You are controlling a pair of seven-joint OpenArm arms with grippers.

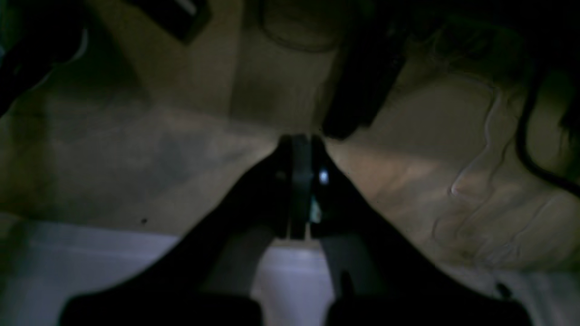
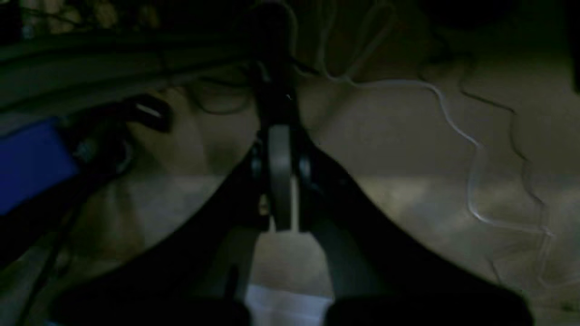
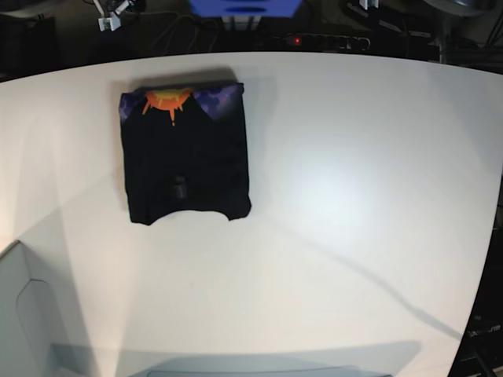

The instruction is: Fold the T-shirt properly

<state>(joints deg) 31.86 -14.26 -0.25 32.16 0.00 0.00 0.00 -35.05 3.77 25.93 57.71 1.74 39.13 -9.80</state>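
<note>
The T-shirt (image 3: 185, 157) lies folded into a compact black rectangle on the far left part of the white table (image 3: 354, 196). An orange sun and purple print show along its far edge. My right gripper just appears at the top of the base view, and the shirt appears in neither wrist view. In the left wrist view my left gripper (image 1: 299, 140) has its jaws pressed together with nothing between them. My right gripper (image 2: 278, 131) is likewise shut and empty in the right wrist view. Both hang over a dim tan floor past a white table edge (image 1: 68, 253).
A pale box corner (image 3: 16, 314) sits at the near left of the table. A blue object (image 3: 244, 6) and a power strip (image 3: 322, 41) lie beyond the far edge. Loose cables (image 2: 471, 149) run over the floor, and a blue block (image 2: 31, 163) stands at the left.
</note>
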